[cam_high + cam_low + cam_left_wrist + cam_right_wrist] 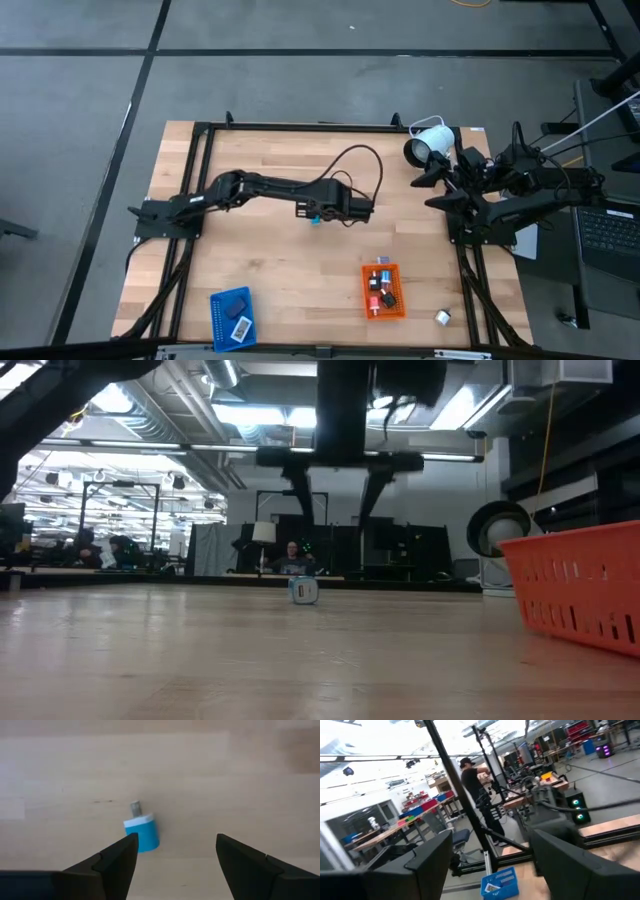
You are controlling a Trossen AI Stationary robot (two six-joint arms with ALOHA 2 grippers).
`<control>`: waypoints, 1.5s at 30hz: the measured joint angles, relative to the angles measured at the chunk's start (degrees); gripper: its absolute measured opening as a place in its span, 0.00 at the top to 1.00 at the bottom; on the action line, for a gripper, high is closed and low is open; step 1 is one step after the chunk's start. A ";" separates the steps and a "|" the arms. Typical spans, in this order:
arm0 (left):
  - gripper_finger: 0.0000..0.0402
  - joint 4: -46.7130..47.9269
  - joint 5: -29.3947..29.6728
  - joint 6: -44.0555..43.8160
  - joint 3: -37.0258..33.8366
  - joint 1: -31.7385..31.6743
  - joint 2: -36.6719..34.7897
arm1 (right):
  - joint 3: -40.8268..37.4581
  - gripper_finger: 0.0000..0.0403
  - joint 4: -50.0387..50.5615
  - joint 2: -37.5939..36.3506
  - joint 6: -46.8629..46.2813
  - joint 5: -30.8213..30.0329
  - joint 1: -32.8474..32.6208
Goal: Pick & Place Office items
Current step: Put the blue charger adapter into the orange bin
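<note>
A small light-blue piece (142,834) with a white band and a metal tip lies on its side on the wooden table (270,260), near the middle. My left gripper (175,850) hangs open above it, pointing down, with the piece beside one finger (118,862) and below it. In the low view the piece (303,590) sits on the table under the fingertips (303,510), clear of them. My right gripper (492,870) waits open at the table's right side (432,192), pointing level.
An orange tray (381,290) with several small pieces stands near the front right; its wall (585,585) fills the low view's right. A blue tray (232,315) with flat pieces stands at front left. A white lamp-like device (430,143) and a small loose piece (443,317) are at right.
</note>
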State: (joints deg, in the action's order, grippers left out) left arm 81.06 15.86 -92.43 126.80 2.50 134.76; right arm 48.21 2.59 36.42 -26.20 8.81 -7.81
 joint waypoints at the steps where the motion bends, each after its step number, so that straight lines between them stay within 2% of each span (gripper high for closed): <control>1: 0.34 -0.77 -1.36 0.90 -1.10 -0.41 -0.02 | 0.00 0.31 0.00 -0.02 0.01 0.40 0.02; 8: 0.28 -1.81 -6.56 1.21 -6.97 -1.67 -0.02 | -0.01 0.31 0.04 -0.01 -0.15 2.34 0.02; 13: 0.24 -3.51 -7.29 -0.48 -8.77 -1.75 -0.09 | 0.00 0.31 0.51 -0.02 -0.15 4.12 0.02; 22: 0.24 -13.01 -11.90 -1.56 -16.58 -1.88 -0.20 | -0.01 0.31 1.40 0.00 -0.15 4.14 0.01; 26: 0.25 -13.94 -12.41 -1.54 -18.58 -1.88 -0.57 | 0.00 0.31 1.38 0.00 -0.15 4.14 0.02; 32: 0.27 -14.22 -11.56 -0.45 -18.73 -2.68 -0.46 | -0.01 0.31 1.38 0.16 -0.12 4.13 0.01; 41: 0.39 -14.70 -10.89 1.88 -18.75 -4.40 -0.29 | 0.00 0.31 1.36 0.76 -0.17 3.86 0.01; 45: 0.41 -14.46 -9.32 2.75 -18.80 -4.81 -0.26 | 0.00 0.31 1.36 0.85 -0.19 3.82 0.02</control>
State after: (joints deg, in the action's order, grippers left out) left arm 66.60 6.54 -89.68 108.01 -2.31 134.50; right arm 48.21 3.95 37.28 -26.39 12.62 -7.79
